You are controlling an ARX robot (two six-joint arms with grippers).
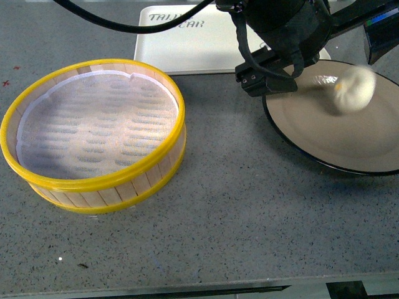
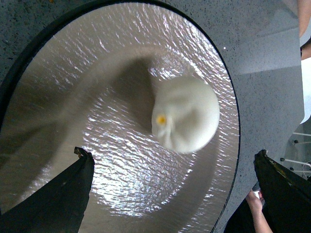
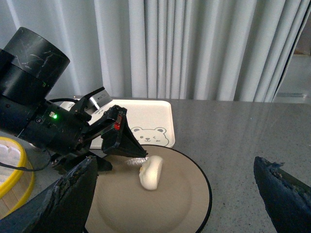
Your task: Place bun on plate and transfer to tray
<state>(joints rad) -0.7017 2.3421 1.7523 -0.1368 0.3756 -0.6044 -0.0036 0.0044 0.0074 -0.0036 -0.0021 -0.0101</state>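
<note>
**Bun on the plate, both sets of fingers spread**

The bun (image 1: 355,89) lies on the plate (image 1: 324,134) in the upper right of the front view, where it shows blurred. In the left wrist view it sits right of the frame's centre, its yellow dot turned to one side rather than straight up. The plate's glossy brown inside throws back ripples of light around it.

The left gripper (image 2: 171,154) hangs over the plate. Its fingers (image 2: 58,199) stand wide apart in the two lower corners of that frame, with the bun between them and clear of both (neither one touches it). The right gripper (image 3: 175,165) is also spread wide, and its fingers (image 3: 68,204) close on nothing.

The plate rests on the grey desk (image 1: 249,218), cut off by the right edge of the front view. The tray (image 1: 187,43) lies just beyond it at the upper middle; whether their rims touch I cannot tell. A yellow-rimmed steamer basket (image 1: 93,134) lined with white mesh fills the left of the frame, well apart from the plate. Pale curtains (image 3: 204,48) hang behind the desk in the right wrist view
</note>
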